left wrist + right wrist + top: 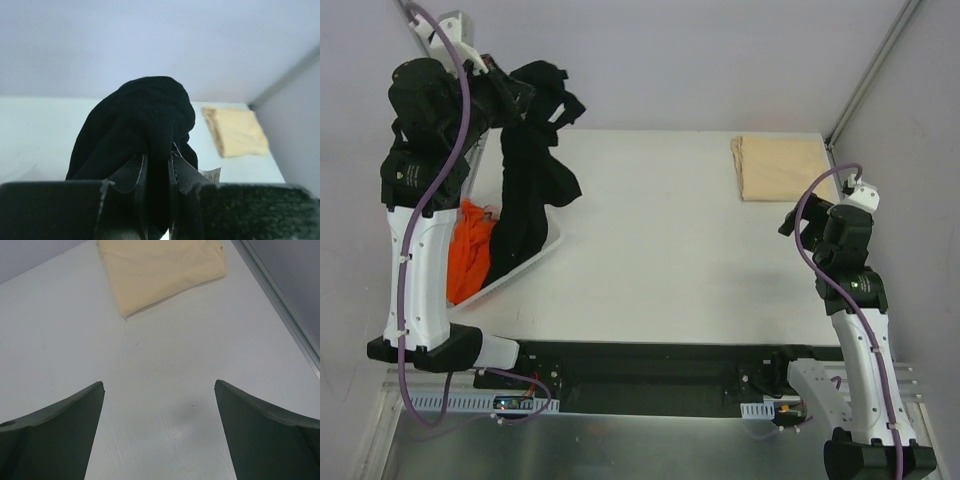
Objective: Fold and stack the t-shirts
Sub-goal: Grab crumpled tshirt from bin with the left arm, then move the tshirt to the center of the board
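My left gripper (pixel 532 95) is shut on the black t-shirt (pixel 528 190) and holds it high over the table's far left; the cloth hangs down into the white basket (pixel 552 243). In the left wrist view the black t-shirt (pixel 142 125) bunches over the gripper (pixel 159 155), a white label beside it. A folded tan t-shirt (pixel 782 166) lies flat at the far right, also seen in the left wrist view (pixel 234 131) and the right wrist view (pixel 159 269). An orange t-shirt (pixel 470 248) lies in the basket. My right gripper (pixel 159 387) is open and empty above the table, near the tan t-shirt.
The basket stands at the table's left edge. A metal rail (pixel 280 305) runs along the table's right edge beside the wall. The right arm (pixel 850 270) stands at the right side.
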`<state>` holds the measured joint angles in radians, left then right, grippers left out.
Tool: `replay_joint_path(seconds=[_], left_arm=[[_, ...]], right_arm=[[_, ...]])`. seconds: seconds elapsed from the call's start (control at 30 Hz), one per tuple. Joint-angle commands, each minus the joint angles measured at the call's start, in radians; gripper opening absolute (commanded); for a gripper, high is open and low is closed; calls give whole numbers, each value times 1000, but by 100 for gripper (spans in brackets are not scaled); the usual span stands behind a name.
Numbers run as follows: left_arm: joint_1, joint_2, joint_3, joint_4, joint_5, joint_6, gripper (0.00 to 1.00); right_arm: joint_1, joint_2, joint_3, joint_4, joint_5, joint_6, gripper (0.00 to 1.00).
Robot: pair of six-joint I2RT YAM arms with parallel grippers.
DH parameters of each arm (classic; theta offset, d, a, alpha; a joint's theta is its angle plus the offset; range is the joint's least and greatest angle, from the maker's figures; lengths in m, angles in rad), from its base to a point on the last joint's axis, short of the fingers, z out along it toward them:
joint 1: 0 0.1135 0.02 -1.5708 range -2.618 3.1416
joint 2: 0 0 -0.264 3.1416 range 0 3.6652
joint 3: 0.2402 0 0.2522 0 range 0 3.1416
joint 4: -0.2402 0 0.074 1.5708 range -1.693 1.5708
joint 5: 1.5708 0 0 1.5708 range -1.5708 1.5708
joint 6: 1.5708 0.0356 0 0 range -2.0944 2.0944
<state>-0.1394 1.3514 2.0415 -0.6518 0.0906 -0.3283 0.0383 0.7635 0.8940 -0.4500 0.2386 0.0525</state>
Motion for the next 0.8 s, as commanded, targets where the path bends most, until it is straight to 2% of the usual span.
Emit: replay_joint_path(seconds=[0.0, 0.07, 0.1, 0.17, 0.2, 0.23, 0.27, 0.3, 0.33, 0.53, 0.7, 0.77], left_arm=[[-184, 87, 167, 167, 234, 139, 0], [-219, 130, 264, 188, 294, 129, 0], [-235, 178, 335, 201, 367, 115, 0], [-241, 219, 394, 240, 425, 51, 0], [-246, 241, 394, 344, 520, 17, 0], [-249, 247, 376, 410, 556, -29, 0], [-258, 252, 352, 494, 596, -140, 0], [-278, 261, 317, 618, 638, -176, 0], [-296, 270, 310, 648, 681, -192, 0], [-385, 334, 283, 736, 669, -233, 0], [-388, 330, 28, 811, 572, -293, 0], [-381, 327, -108, 784, 510, -282, 8]], right_arm=[[6, -36, 37, -18, 36, 14, 97], [6, -49, 37, -29, 47, 10, 97], [6, -53, 40, -33, 57, 10, 97], [6, -65, 40, -33, 64, 9, 97], [6, -70, 39, -33, 67, 7, 97], [6, -75, 36, -32, 70, 7, 97], [6, -85, 31, -20, 74, 9, 97], [6, -93, 8, -10, 86, 13, 97], [6, -101, 0, -1, 91, 14, 97], [6, -127, -20, 16, 120, 17, 97], [6, -104, -35, 24, 119, 18, 97], [6, -81, -29, 13, 119, 17, 97]])
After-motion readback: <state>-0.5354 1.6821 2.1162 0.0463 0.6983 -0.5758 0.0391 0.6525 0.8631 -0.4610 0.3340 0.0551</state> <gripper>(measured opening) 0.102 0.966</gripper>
